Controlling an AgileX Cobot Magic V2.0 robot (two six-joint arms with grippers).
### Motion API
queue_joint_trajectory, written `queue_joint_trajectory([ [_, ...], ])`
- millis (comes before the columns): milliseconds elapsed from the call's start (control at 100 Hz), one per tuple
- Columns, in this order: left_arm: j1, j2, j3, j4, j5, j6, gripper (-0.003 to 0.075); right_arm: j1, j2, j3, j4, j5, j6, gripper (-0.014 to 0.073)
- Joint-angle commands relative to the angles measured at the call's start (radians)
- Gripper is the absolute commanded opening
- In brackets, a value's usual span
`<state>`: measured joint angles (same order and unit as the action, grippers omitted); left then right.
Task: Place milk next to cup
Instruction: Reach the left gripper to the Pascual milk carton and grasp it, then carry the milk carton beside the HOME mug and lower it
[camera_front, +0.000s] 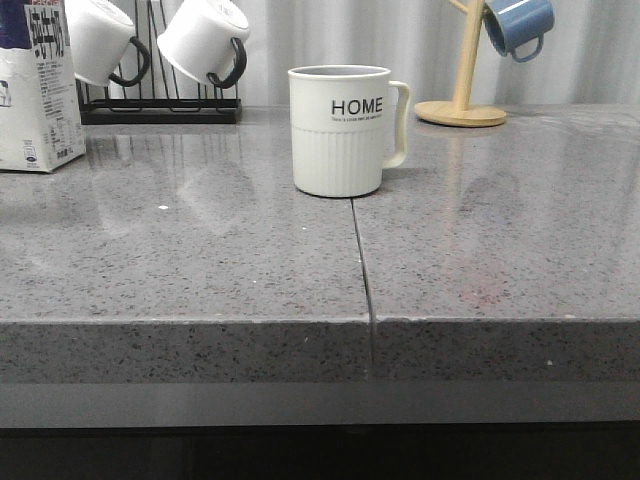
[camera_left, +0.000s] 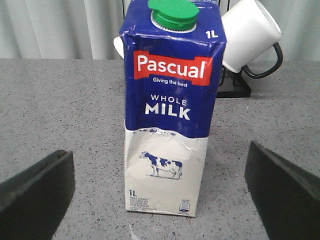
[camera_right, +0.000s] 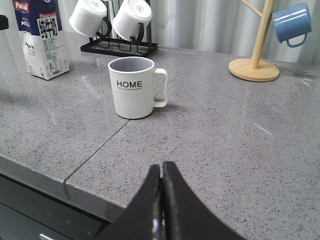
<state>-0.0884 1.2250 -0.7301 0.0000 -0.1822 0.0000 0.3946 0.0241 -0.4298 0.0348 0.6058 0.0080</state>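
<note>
The milk (camera_left: 167, 110) is a tall white carton with a dark blue top, "WHOLE MILK", a cow picture and a green cap. It stands upright at the far left of the counter (camera_front: 40, 90) (camera_right: 42, 42). My left gripper (camera_left: 160, 200) is open just short of the carton, a finger on either side, neither touching it. The cup (camera_front: 342, 130) (camera_right: 134, 86), cream-white with "HOME" and a ribbed lower half, stands mid-counter, handle to the right. My right gripper (camera_right: 161, 169) is shut and empty above the counter's front edge, well short of the cup.
A black rack (camera_front: 160, 108) at the back left holds two white mugs with black handles (camera_front: 205, 40). A wooden mug tree (camera_front: 462, 100) at the back right carries a blue mug (camera_front: 518, 25). A seam (camera_front: 362, 260) splits the grey counter in front of the cup.
</note>
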Motion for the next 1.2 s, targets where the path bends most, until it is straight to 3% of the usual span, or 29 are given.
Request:
queue_joint_trajectory([
  [0,-0.008,0.028,-0.072,0.000,-0.086,0.000,0.0668,-0.001,0.013,-0.023,-0.006,-0.073,-0.008,-0.0065],
  [790,-0.001,0.365,-0.370,0.000,-0.121,0.000,0.0661,-0.001,0.013,-0.023,-0.006,-0.073,-0.008,-0.0065],
  [910,-0.001,0.369,-0.370,-0.006,-0.119,0.000,0.0552,-0.001,0.013,-0.023,-0.006,-0.073,-0.008,-0.0065],
  [1100,-0.001,0.367,-0.370,-0.057,-0.115,0.010,0.0256,-0.001,0.013,-0.023,-0.006,-0.073,-0.008,-0.0065],
  [1190,-0.005,0.356,-0.370,-0.076,-0.088,0.056,0.0221,-0.001,0.013,-0.023,-0.006,-0.073,-0.008,-0.0065],
])
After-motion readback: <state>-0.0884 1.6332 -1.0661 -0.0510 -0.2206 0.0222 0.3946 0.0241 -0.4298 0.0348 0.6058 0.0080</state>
